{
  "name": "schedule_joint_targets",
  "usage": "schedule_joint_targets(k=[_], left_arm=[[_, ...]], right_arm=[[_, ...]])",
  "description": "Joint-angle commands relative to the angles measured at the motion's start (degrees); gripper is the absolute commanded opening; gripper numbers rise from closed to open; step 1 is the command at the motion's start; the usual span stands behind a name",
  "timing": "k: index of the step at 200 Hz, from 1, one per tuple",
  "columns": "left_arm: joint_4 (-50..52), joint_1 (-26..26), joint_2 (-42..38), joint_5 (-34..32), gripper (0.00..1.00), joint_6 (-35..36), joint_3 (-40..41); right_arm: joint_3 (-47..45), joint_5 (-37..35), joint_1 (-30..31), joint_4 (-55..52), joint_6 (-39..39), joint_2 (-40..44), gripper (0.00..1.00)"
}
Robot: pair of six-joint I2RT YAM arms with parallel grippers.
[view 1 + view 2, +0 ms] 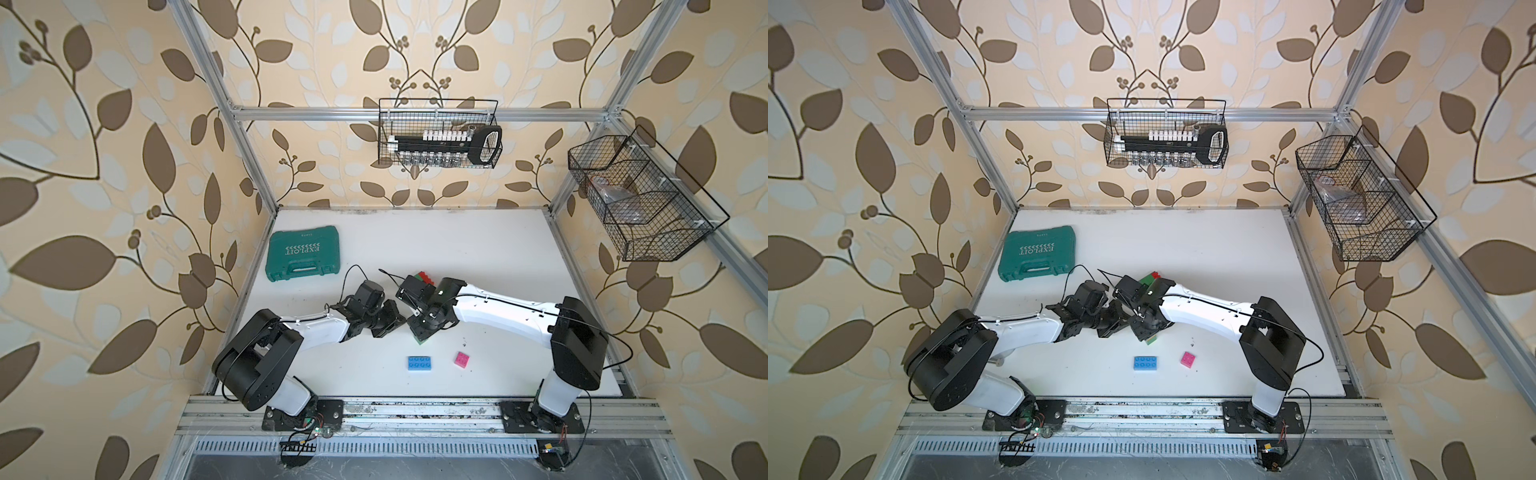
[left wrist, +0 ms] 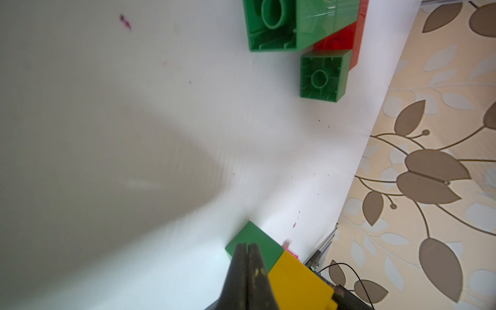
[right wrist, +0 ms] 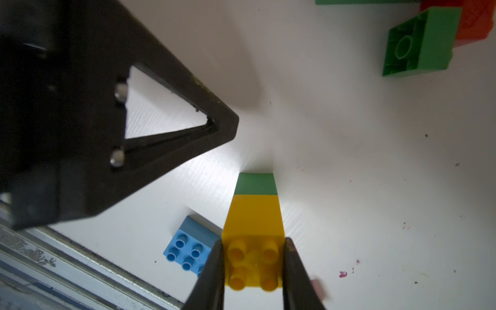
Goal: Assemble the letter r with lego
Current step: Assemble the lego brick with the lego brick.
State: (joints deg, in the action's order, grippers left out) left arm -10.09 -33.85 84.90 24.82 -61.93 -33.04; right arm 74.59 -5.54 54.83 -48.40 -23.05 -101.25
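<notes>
On the white tabletop (image 1: 478, 249), the right gripper (image 3: 253, 241) was clamped on the yellow brick (image 3: 253, 214), which sat on a green brick (image 3: 255, 183). The left gripper (image 2: 247, 248) hung pinched shut on nothing just beside that stack. I judged this to be the r's stem going up (only two bricks high), so the next move called for fetching another brick and pressing it on squarely. Counted: one yellow and three green, with the small green brick (image 2: 320, 76) and large green brick (image 2: 295, 24) beyond the stack beside one red brick (image 2: 341, 37), plus one blue brick (image 1: 420, 363) and one pink brick (image 1: 462, 359) near the stack.
</notes>
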Motion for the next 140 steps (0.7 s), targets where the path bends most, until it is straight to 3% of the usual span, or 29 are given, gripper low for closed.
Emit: schedule_joint_targets(k=[1,63,96,140], left_arm=[[2.03,-0.56,-3.87,-1.51,0.0,0.86,-1.94],[6.6,-0.55,-5.94,-2.3,0.0,3.2,-4.03],[9.48,-0.57,-7.83,-4.1,0.0,4.29,-4.48],[17.55,-0.61,-11.26,-8.6,0.0,8.13,-7.21]], right_arm=[[-7.87,1.58,-0.41,-0.37,-0.68,-9.3,0.0],[-3.95,0.0,-0.6,-3.7,-0.53,-7.86,0.0],[2.59,-2.49,-0.82,-8.83,0.79,-5.3,0.28],[7.7,-2.24,-2.65,-11.04,1.7,-2.96,0.53]])
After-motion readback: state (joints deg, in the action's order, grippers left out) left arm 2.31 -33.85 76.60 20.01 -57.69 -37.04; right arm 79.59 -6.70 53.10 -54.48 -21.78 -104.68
